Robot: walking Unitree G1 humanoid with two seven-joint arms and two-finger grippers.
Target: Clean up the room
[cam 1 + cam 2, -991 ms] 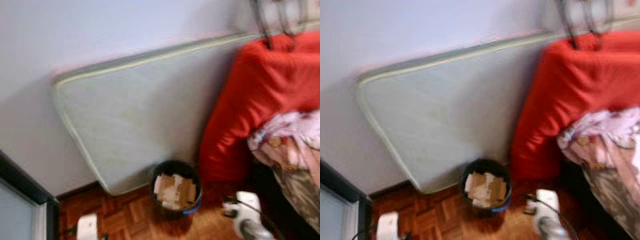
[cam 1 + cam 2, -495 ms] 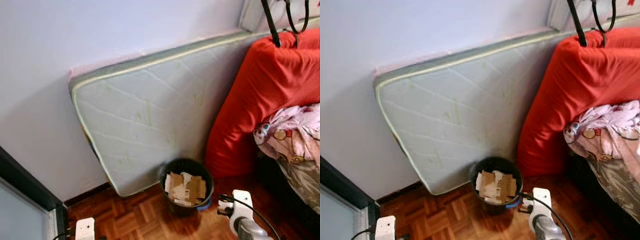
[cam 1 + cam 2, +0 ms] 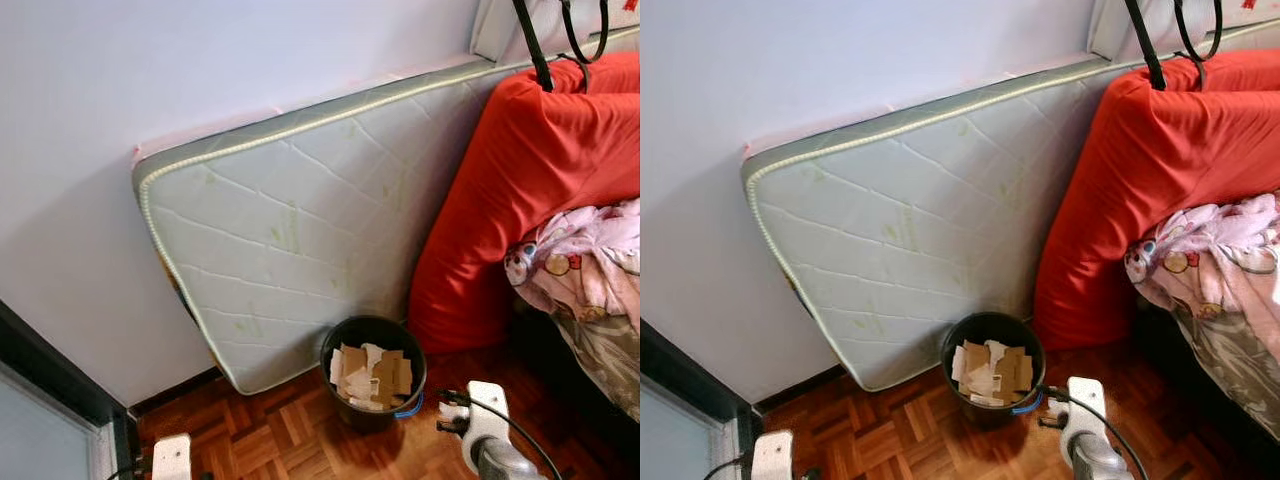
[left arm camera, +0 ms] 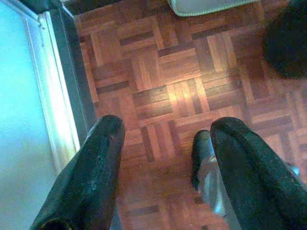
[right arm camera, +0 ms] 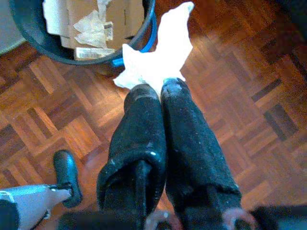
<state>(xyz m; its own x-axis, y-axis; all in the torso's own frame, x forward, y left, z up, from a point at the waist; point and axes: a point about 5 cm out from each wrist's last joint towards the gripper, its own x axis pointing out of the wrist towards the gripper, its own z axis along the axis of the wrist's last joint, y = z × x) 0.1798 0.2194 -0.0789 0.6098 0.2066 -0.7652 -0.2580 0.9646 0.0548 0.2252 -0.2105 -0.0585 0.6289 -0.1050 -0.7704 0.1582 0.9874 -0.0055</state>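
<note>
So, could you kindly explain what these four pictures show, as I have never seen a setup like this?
This is a walking humanoid robot tidying a room. The two wide pictures come from its head, looking down: a pale mattress leans on the wall, a red cushion beside it, and a black bin of cardboard scraps stands on the wooden floor. The other two come from cameras on its wrists, looking along each claw's two black fingers. The right claw is shut on a white crumpled tissue, held just beside the bin's rim. The left claw is open and holds nothing, above the floor near a pale door frame.
</note>
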